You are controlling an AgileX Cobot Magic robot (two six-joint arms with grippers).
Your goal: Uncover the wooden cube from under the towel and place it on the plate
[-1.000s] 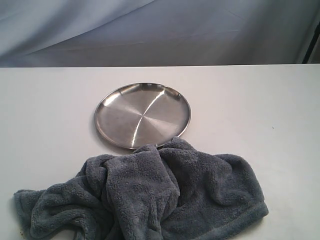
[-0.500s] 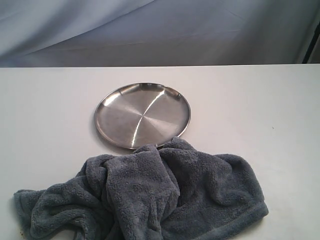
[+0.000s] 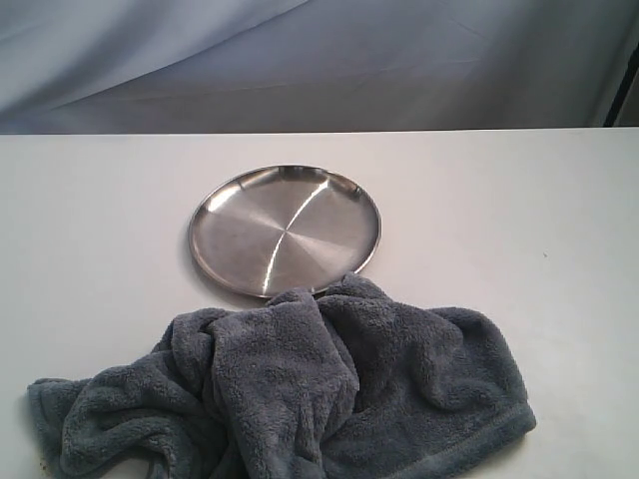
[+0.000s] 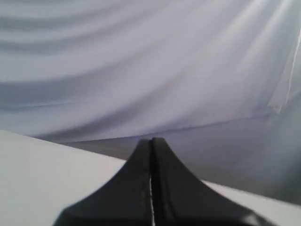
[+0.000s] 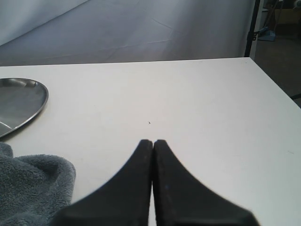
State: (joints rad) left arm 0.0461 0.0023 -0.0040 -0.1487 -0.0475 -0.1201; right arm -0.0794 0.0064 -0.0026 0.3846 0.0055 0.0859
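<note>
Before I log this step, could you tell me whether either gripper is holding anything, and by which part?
Nothing is held: the left gripper and right gripper are both shut on nothing, clear of the towel.

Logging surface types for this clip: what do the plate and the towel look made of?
The plate looks like brushed stainless steel: bright streaks radiate across it. The towel looks like thick grey-blue terry or fleece, matte: fuzzy pile, soft folds, stitched hem.

Looks like a lab or staged recording setup: plain white table [image 3: 499,200], draped grey-blue cloth backdrop [image 3: 300,60] hung behind it, black stand pole [image 5: 252,23] beside the table's corner.
</note>
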